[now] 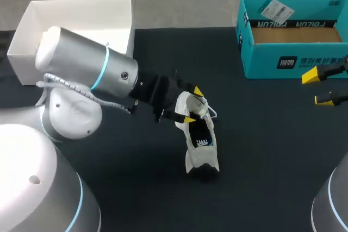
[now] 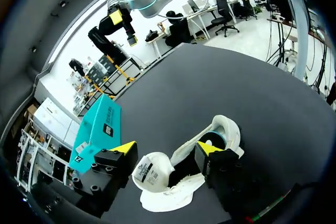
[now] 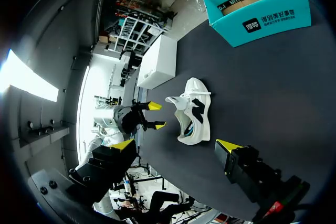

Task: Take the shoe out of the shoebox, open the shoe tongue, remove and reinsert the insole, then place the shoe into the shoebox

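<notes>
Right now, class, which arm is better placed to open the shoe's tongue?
Left: the left gripper is open right at the shoe, by its tongue, while the right gripper, also open, sits off beside the teal shoebox, well clear.

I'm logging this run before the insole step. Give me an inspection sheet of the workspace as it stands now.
Surface: black table.
Job's things: white shoe on the table, out of the box; teal shoebox open, far right.
Clutter: white box, far left.
Grippers: left gripper open, at the shoe's tongue; right gripper open, holding nothing, beside the shoebox.
Cables: wrapped cable on the left arm.
Surroundings: lab with desks, people and shelving.
</notes>
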